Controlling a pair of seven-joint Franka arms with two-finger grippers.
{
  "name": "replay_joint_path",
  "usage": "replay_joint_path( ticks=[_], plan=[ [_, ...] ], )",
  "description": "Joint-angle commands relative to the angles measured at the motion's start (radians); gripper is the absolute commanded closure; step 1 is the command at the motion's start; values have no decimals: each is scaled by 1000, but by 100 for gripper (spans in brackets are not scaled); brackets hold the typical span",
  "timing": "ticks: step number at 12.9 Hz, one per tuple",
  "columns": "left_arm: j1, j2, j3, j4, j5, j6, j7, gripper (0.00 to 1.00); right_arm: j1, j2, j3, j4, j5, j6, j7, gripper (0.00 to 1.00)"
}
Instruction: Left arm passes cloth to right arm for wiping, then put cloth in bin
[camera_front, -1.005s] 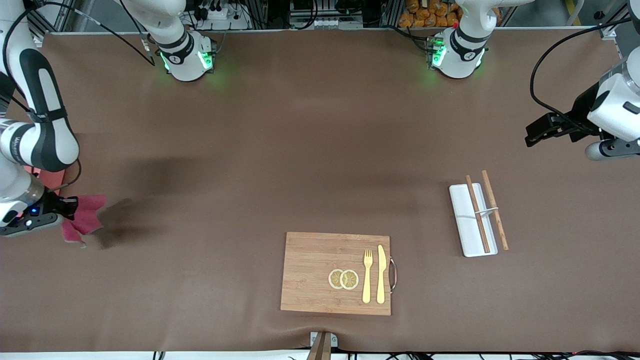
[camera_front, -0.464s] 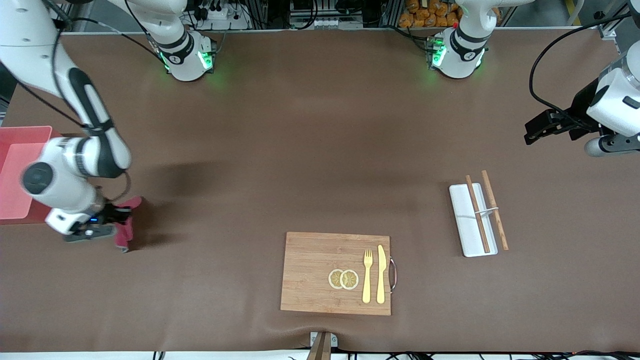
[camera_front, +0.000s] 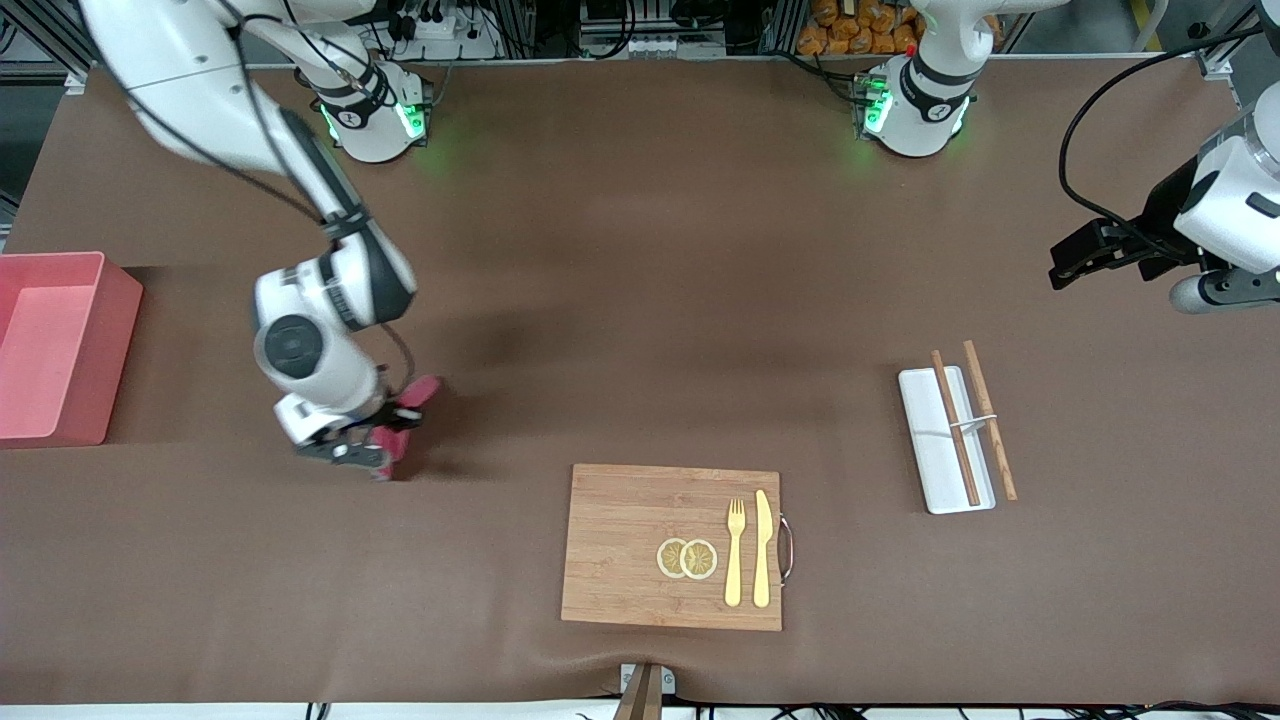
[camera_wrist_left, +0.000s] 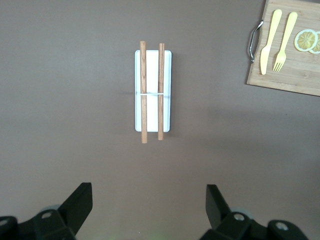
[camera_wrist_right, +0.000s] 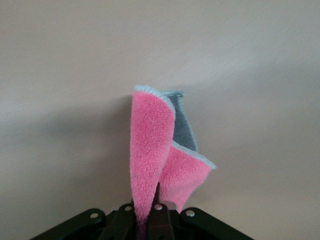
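Note:
The crimson-pink cloth (camera_front: 418, 392) is pinched in my right gripper (camera_front: 385, 447), which is shut on it over the brown table between the bin and the wooden board. In the right wrist view the cloth (camera_wrist_right: 152, 150) sticks out folded from between the shut fingers of the right gripper (camera_wrist_right: 145, 216), showing a grey underside. I cannot tell whether it touches the table. The salmon-pink bin (camera_front: 118, 340) stands at the right arm's end of the table. My left gripper (camera_front: 1072, 264) waits open and holds nothing over the left arm's end; its wrist view shows the left gripper (camera_wrist_left: 148, 196) with jaws wide.
A wooden board (camera_front: 625, 545) with a yellow fork, knife and lemon slices lies near the front camera's edge. A white tray (camera_front: 932, 455) carrying two wooden sticks lies toward the left arm's end, and the left wrist view shows the tray (camera_wrist_left: 168, 90) below it.
The right arm has swung away from the bin toward the middle of the table, carrying the cloth along. The left arm has barely moved.

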Motion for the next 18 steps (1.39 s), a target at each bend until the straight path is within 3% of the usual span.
replay_joint_path(
  ticks=[1, 4, 6, 8, 14, 18],
  plan=[
    [1, -21, 2, -17, -18, 3, 12, 0, 27, -40, 43, 42, -13, -87, 135, 100],
    [3, -20, 4, -19, -18, 2, 12, 0, 13, -104, 45, 99, -13, -226, 73, 100],
    [3, -21, 4, -19, -18, 2, 14, 0, -65, -146, 45, 105, 19, -255, -103, 100],
    [3, -21, 4, -17, -18, 2, 16, 0, -174, -161, 42, 104, 62, -254, -341, 100],
    [12, -21, 5, -22, -18, 2, 31, 0, -566, -163, 36, 153, 62, -270, -1065, 100],
    [10, -23, 4, -22, -18, 2, 31, 0, -799, -150, 33, 326, 56, -457, -1446, 100]
  ],
)
